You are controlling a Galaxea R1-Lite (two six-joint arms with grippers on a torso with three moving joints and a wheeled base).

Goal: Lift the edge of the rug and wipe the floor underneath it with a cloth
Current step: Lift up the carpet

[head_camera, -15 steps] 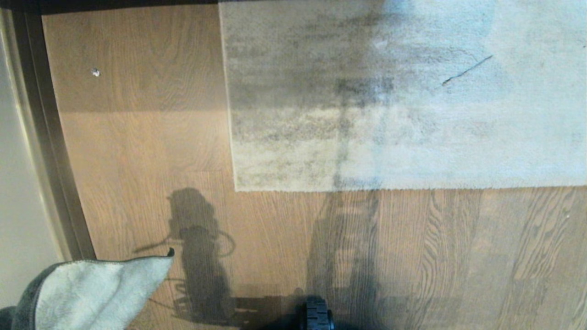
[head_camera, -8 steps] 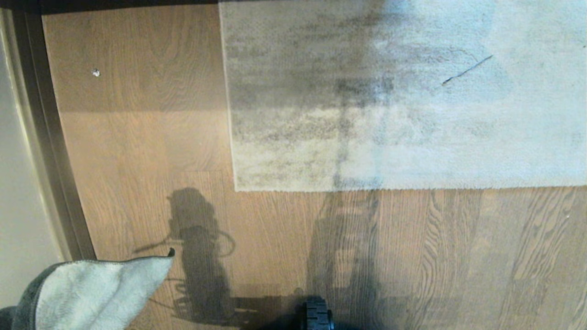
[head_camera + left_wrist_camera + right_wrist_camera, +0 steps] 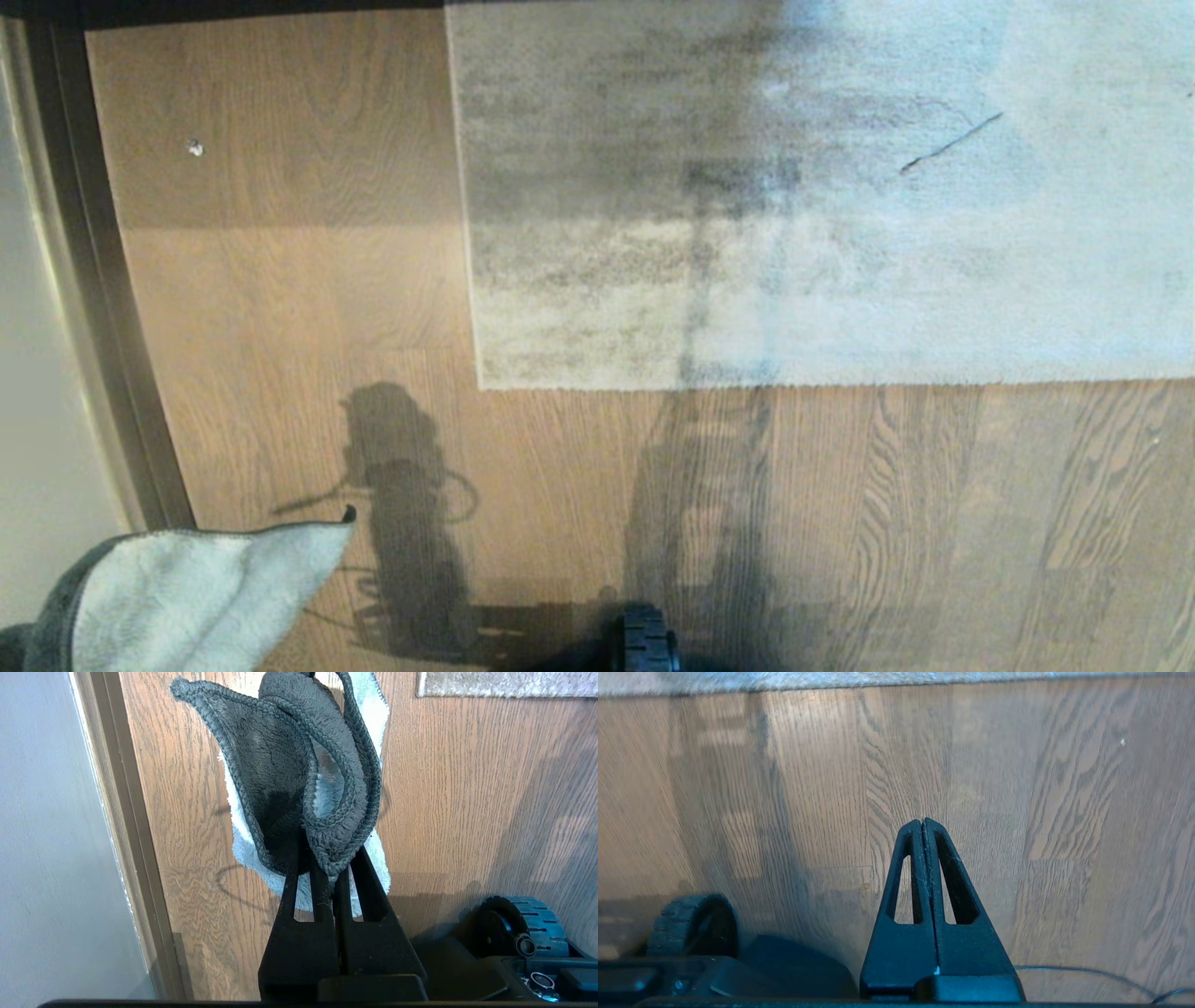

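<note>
Pale blue-grey fluffy microfibre cloth [image 3: 299,788] gripped in left gripper [image 3: 332,870] fingers; right gripper [image 3: 923,822] fingers closed, empty. Mottled grey-beige rug edge [image 3: 747,381] flat on wood-grain plank floor [image 3: 887,523]; lifting, wiping not yet begun.

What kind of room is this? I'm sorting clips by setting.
Probably a room in a home. The floor is wood-grain planks, a mottled grey-beige rug lies flat on it, and a dark baseboard runs along a pale wall. The left gripper holds a fluffy cleaning cloth.
</note>
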